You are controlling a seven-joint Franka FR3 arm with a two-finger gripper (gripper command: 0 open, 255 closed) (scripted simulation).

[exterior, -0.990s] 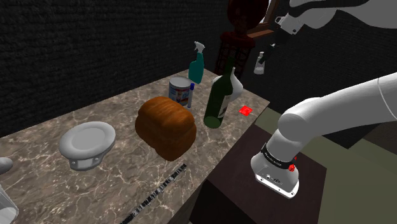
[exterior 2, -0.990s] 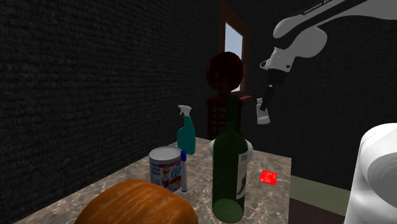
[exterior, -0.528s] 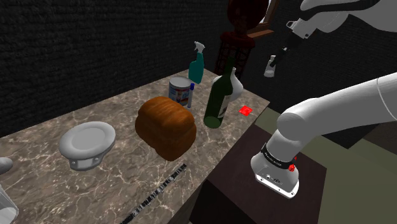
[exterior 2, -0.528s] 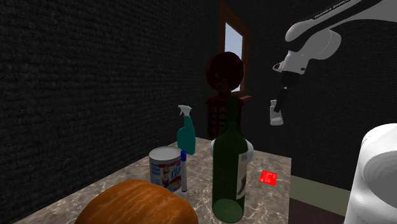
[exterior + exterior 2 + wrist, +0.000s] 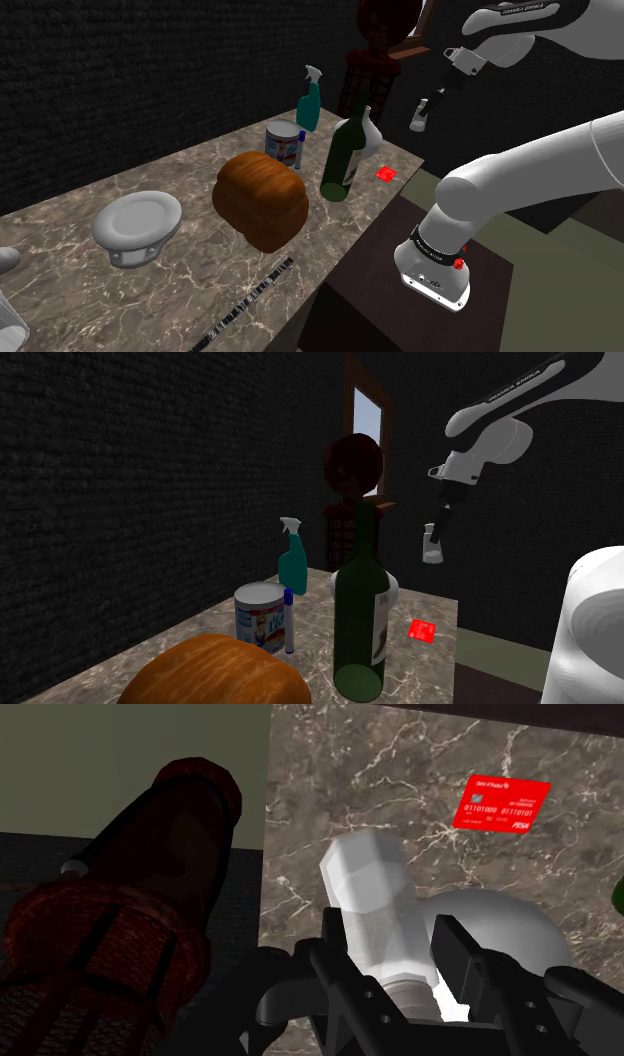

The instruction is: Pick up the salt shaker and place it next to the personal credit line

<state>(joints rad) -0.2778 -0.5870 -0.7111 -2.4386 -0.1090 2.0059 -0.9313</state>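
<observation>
White shaker (image 5: 372,904) aloft, red card (image 5: 505,802) flat

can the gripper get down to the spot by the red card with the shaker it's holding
Probably yes. The gripper, shut on the white shaker, hangs in the air, and the red card lies flat on bare marble with nothing between. The green bottle stands nearby, to one side.

A: Item, red card (image 5: 506,802); what was printed?
B: White binary digits in two groups, each starting 011; the corner word was too small to be sure of.
A: Item, arm (image 5: 520,12)?
B: "FRANKA EMIKA" along its upper link; the can (image 5: 262,614) label was illegible.
</observation>
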